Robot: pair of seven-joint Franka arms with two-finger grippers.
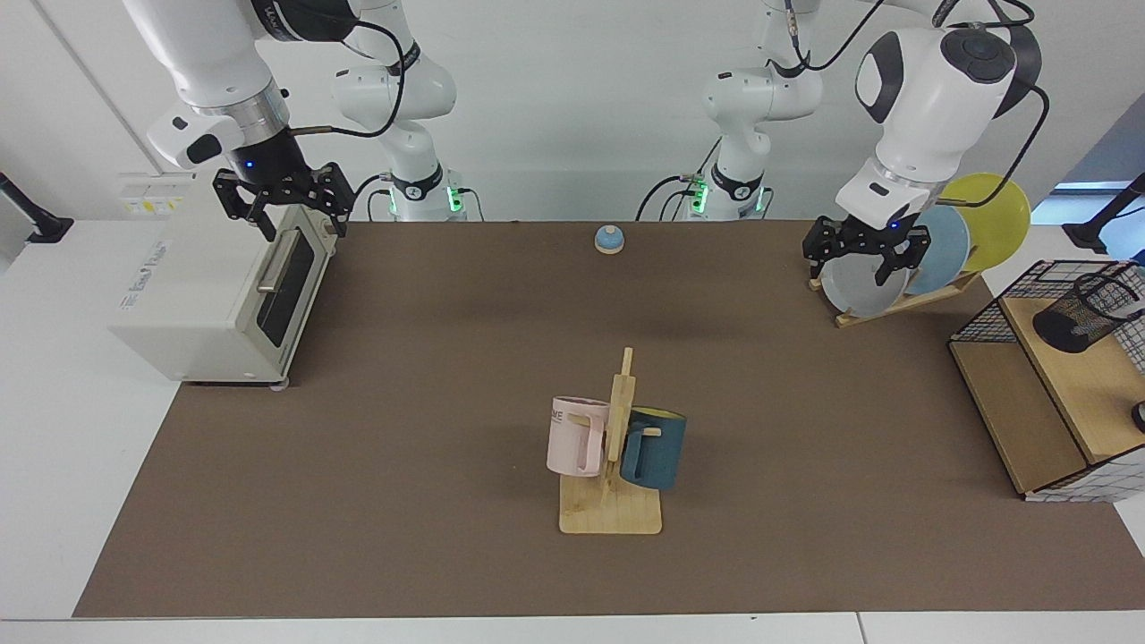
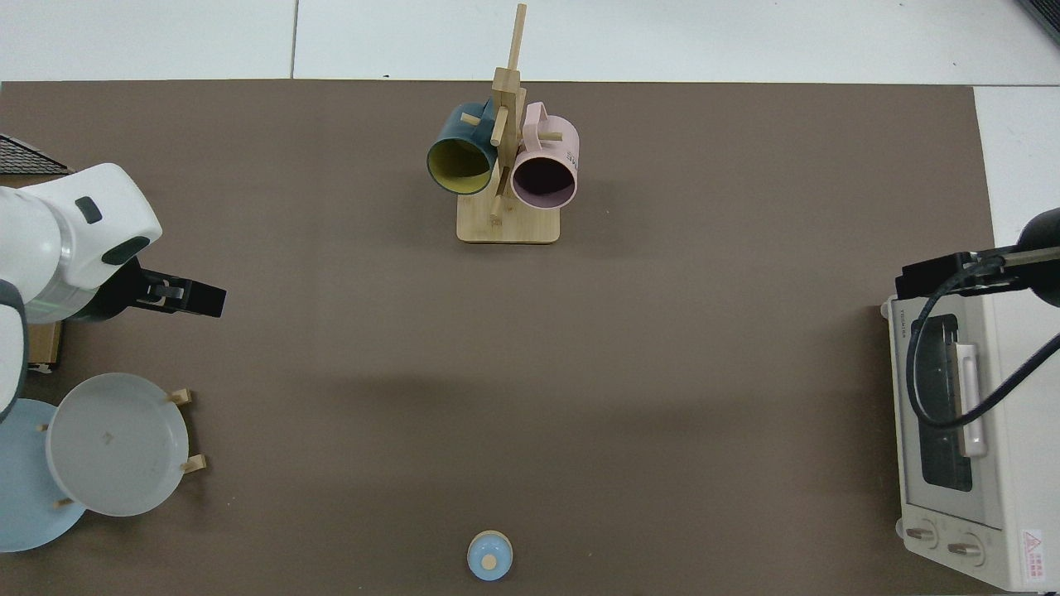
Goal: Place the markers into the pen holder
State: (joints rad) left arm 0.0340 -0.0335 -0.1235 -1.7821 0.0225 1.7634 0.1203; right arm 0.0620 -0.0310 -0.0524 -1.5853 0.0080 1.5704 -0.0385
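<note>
The pen holder (image 1: 1078, 313), a small black mesh cup, stands tilted on the wooden shelf of a wire basket (image 1: 984, 313) at the facing view's right edge. No markers show in either view. My left gripper (image 1: 863, 261) hangs open and empty in front of the plate rack, well to the left of the pen holder in that view. In the top view it is the black hand (image 2: 178, 296) at the left edge. My right gripper (image 1: 284, 206) waits open above the toaster oven's (image 1: 215, 295) top front edge.
A rack with grey, blue and yellow plates (image 1: 863, 282) stands just behind the left gripper. A wooden mug tree (image 1: 613, 465) with a pink and a dark blue mug is mid-table near the front. A small blue bell (image 1: 609, 239) sits at the back.
</note>
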